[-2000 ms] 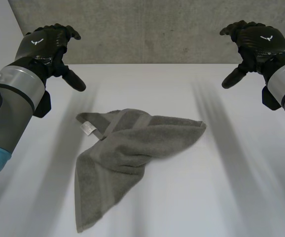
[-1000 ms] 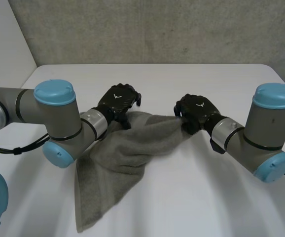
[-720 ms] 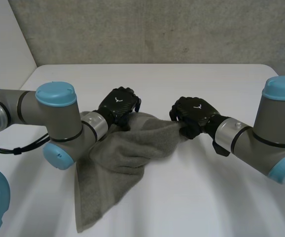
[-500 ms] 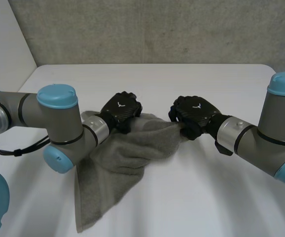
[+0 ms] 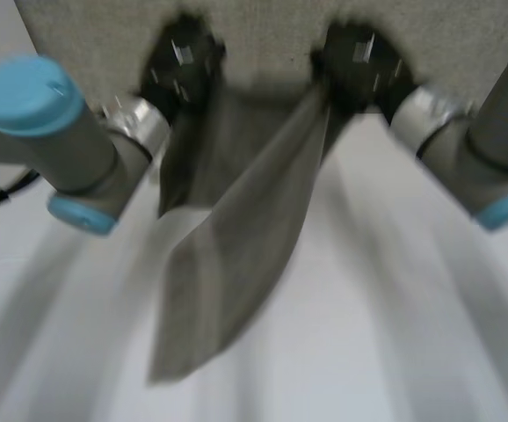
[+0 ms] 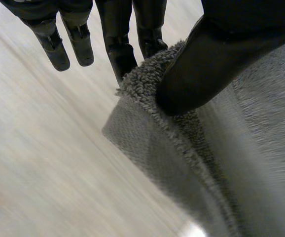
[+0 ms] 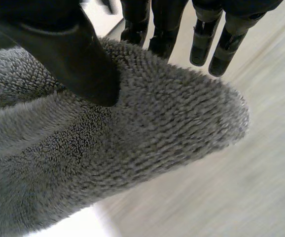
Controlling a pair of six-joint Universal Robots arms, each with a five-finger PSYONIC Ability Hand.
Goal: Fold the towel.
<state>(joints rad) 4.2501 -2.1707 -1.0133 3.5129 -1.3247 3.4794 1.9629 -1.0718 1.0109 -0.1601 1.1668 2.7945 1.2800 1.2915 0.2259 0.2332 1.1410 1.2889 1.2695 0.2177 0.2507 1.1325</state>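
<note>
You are looking down at a white surface [image 5: 412, 299] with a grey wall [image 5: 263, 31] behind its far edge. The robot's left hand [image 5: 182, 63] and right hand [image 5: 359, 61] are both high above that far edge, side by side and apart. A grey towel [image 5: 236, 237] hangs between them in the air. Its top edge runs from one hand to the other. The cloth drapes down in a long, narrowing fold toward the near left part of the surface. You cannot tell whether its lowest tip touches the surface.

In the left wrist view, the left hand pinches a top corner of the towel. Its thumb [image 6: 216, 64] presses the fluffy edge against two fingers [image 6: 118, 47] behind the cloth, and the other fingers hang free beside it.

In the right wrist view, the right hand pinches the other top corner the same way, with its thumb [image 7: 68, 54] on the front of the cloth and fingers [image 7: 162, 29] behind it.
</note>
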